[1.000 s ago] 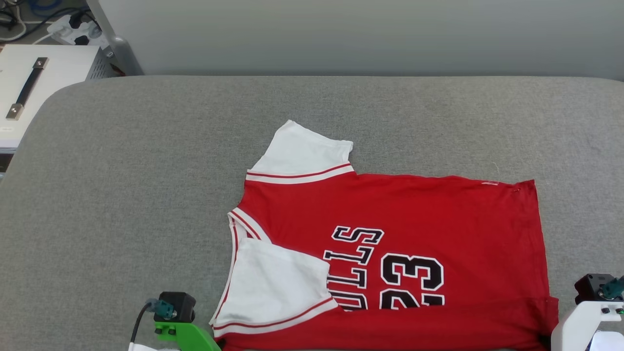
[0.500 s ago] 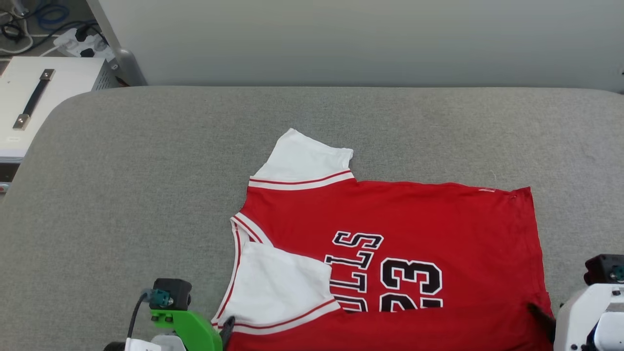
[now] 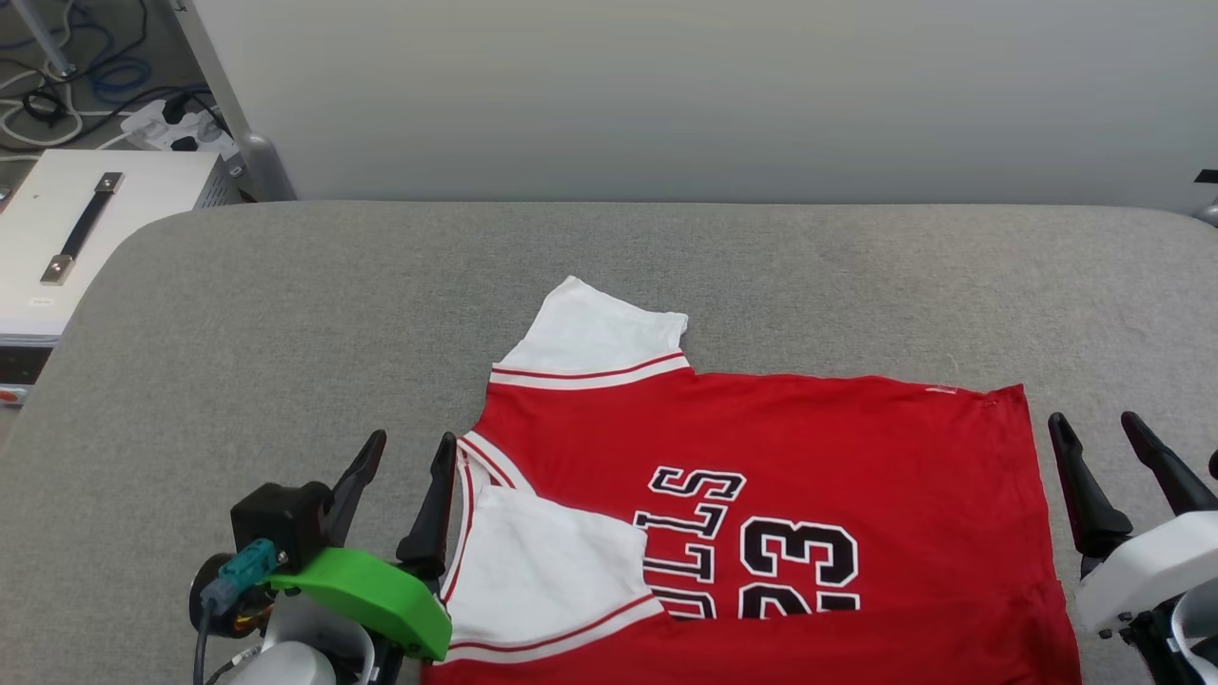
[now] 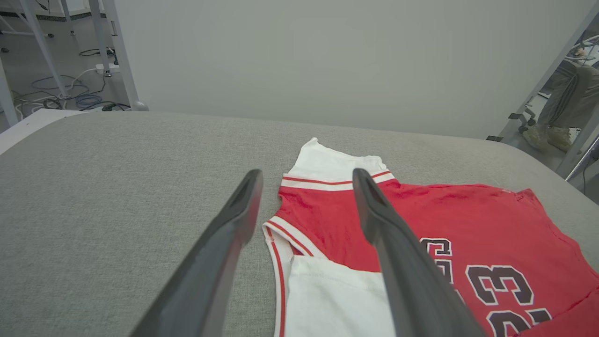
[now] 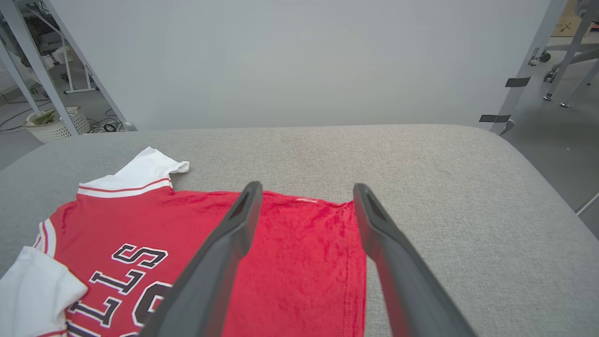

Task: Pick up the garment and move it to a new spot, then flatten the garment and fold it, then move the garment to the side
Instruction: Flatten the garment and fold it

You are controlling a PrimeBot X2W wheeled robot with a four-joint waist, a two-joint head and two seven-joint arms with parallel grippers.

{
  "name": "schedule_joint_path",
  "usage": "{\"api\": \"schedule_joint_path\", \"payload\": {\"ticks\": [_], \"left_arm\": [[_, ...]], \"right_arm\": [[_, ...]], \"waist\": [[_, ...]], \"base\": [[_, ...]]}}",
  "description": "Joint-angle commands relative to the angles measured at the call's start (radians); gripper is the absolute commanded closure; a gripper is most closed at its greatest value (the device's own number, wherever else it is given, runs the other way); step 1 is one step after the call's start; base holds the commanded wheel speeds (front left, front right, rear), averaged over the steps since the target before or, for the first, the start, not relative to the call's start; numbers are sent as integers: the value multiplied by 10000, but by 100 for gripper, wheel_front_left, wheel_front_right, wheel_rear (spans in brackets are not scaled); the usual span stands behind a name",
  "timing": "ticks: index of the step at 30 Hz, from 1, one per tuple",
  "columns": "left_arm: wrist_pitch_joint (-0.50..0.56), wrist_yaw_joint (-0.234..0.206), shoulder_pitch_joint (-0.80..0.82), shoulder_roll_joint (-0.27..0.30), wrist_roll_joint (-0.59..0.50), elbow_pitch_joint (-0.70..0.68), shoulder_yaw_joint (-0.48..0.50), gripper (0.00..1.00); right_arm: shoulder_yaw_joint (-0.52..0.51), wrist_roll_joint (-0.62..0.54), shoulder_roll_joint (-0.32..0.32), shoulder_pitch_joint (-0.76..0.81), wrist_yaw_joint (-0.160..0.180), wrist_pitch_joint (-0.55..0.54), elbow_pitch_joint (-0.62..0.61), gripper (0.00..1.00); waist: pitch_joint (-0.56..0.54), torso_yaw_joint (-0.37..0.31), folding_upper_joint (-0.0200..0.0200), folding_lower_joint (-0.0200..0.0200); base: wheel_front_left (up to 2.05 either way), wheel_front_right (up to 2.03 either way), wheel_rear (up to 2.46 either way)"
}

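Nearest the robot, the left gripper [image 3: 413, 438] stands with its 2 long dark fingers spread wide and empty. Its inner finger lies just beside the striped collar of the red short-sleeved jersey T-shirt with white sleeves [image 3: 761, 438]. The right gripper [image 3: 1092, 419] is equally wide and empty, just off the shirt's hem.

The shirt lies lettering-up on the grey fabric-covered table [image 3: 285, 314], close to its near edge. Its near white sleeve is turned in over the chest, and a near strip of red appears folded over the bottom of "23". The far sleeve sticks out flat toward the pale grey wall [image 3: 666, 95]. A white box with a black handle [image 3: 57, 219] stands off the table's far left corner.

The main risk is probably the left finger catching the collar trim as it moves and dragging the turned-in sleeve open. The next pinch could also take only the top layer, so the fold would slide apart.
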State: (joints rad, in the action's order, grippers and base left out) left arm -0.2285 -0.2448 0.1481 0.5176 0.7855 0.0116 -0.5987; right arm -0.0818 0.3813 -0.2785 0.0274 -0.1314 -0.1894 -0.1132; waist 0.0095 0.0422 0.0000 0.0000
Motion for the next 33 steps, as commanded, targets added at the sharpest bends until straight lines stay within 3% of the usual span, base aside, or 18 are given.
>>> {"api": "schedule_joint_path", "payload": {"ticks": [1,10,14,18,26,33], "left_arm": [[-198,78,-164,-161,-279,-2,151,0],[-329,945,-557,-1207,-2094,-143,1566,0],[-331,1539,-219,-1548,-2636,231,1946,0],[-145,2105,805,-1438,-2915,1140,1798,0],[2872,3287,4408,-893,-2764,2833,1301,0],[6168,3716,7308,-542,-1947,4478,563,0]], "right_arm": [[62,-166,143,136,7,528,-78,0],[230,-740,948,369,7,2985,-87,0],[372,-1000,1177,246,7,3348,103,0],[548,-1098,1266,-11,7,3463,272,0],[926,-1146,1330,-766,7,3574,305,0],[1322,-1126,1401,-1422,7,3737,445,0]], "waist": [[27,-43,0,0],[442,-316,0,0],[835,-541,0,0],[1399,-838,0,0],[2666,-1482,0,0],[3614,-2042,0,0]], "base": [[0,0,0],[0,0,0],[0,0,0],[0,0,0],[0,0,0],[0,0,0]]}}
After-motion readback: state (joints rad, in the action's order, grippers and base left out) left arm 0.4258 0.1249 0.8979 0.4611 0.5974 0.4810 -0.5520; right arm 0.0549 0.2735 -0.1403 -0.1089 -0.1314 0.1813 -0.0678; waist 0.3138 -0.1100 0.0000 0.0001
